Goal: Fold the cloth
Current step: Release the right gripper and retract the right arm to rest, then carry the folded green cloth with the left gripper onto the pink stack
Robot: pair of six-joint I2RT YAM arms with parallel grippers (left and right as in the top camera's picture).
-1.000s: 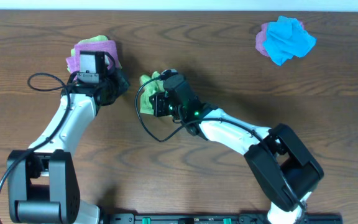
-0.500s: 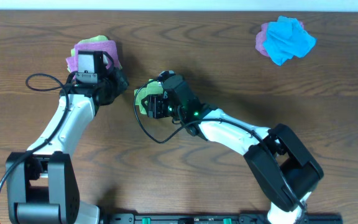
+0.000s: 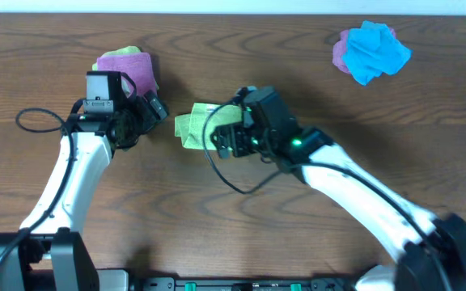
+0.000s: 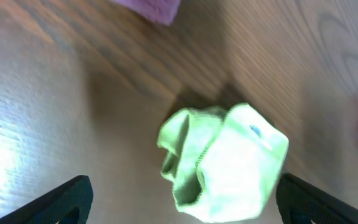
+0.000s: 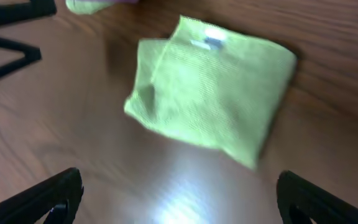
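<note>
The cloth (image 3: 189, 128) is light green and lies folded into a small square on the wooden table, between my two grippers. In the right wrist view the cloth (image 5: 210, 87) is flat with a white tag near its far edge. My right gripper (image 5: 182, 200) is open, pulled back from it, with bare table between the fingers. In the left wrist view the cloth (image 4: 225, 163) looks bunched at its left fold. My left gripper (image 4: 182, 202) is open with its fingertips (image 4: 67, 198) wide on either side of the cloth's near edge. Overhead, the left gripper (image 3: 152, 111) is just left of the cloth and the right gripper (image 3: 223, 139) is at its right edge.
A folded pink and green stack (image 3: 128, 66) sits behind my left gripper. A crumpled blue cloth on a purple one (image 3: 370, 51) lies at the back right. Black cables loop from both wrists over the table.
Both grippers have opened, and the right one has let go of the green cloth. The right arm has drawn back to the right and the left arm a little to the left, leaving the cloth folded on the table.
</note>
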